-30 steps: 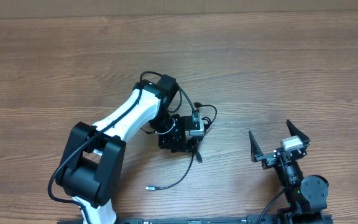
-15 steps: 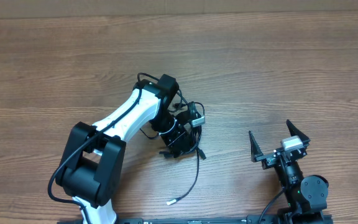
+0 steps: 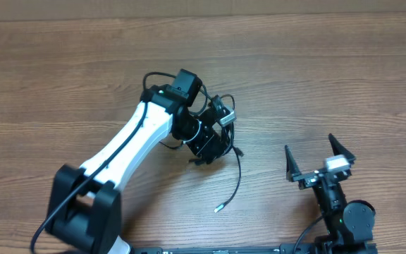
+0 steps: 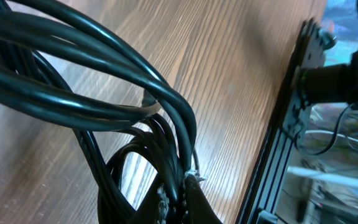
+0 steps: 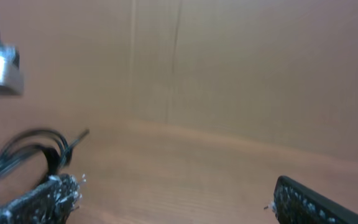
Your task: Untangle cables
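The cables (image 3: 220,141) are a bunch of thin black cords at the table's middle, held up by my left gripper (image 3: 204,144). One loose strand (image 3: 235,185) trails down to a small plug (image 3: 218,207) on the wood. In the left wrist view the cables (image 4: 104,93) fill the left half of the frame and my left gripper (image 4: 179,202) is shut on them. My right gripper (image 3: 317,159) is open and empty at the front right, apart from the cables. In the right wrist view its fingers (image 5: 173,199) frame bare wood, with the cables (image 5: 33,152) far left.
The wooden table (image 3: 330,77) stretches to a cardboard wall at the back. A black rail (image 4: 284,143) runs along the table's front edge. The left arm's white links (image 3: 129,144) lie across the left middle.
My left gripper has moved up and back with the cables. The trailing strand and its plug have swung to the right. The right arm has barely moved.
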`<state>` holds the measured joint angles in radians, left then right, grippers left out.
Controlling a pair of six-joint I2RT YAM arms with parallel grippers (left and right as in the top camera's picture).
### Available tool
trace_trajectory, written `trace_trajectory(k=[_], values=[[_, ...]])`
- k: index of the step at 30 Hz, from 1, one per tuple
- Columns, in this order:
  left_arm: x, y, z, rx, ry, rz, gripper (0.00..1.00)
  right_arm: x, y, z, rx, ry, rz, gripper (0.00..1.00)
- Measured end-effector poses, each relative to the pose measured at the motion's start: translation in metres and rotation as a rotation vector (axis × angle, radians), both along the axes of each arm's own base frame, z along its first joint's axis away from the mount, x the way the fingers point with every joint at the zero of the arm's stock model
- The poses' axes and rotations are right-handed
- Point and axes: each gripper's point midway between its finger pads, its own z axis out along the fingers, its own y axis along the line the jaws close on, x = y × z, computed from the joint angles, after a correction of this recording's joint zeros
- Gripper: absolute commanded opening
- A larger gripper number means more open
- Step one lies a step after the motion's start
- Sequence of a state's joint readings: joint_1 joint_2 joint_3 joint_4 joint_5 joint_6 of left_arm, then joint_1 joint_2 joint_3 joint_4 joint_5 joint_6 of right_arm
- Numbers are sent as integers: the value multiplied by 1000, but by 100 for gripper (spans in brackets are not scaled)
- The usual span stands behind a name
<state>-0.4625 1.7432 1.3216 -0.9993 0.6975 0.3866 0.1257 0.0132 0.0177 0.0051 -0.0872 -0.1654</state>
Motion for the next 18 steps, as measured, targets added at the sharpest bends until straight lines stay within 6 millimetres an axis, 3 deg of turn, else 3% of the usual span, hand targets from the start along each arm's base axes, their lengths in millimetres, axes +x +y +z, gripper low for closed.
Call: trace_trajectory(k=[3,8,11,18], values=[[4,-3,20,-40,-67,9,4,-1,-1,14,142,-26,9,100],[18,-11,44,-111,-185,11,4,-5,3,-3,355,164,32,100],[25,-19,53,-166,-227,3,4,-18,6,2,410,285,37,100],[25,-31,65,-244,-255,-28,4,-46,7,65,487,397,37,100]])
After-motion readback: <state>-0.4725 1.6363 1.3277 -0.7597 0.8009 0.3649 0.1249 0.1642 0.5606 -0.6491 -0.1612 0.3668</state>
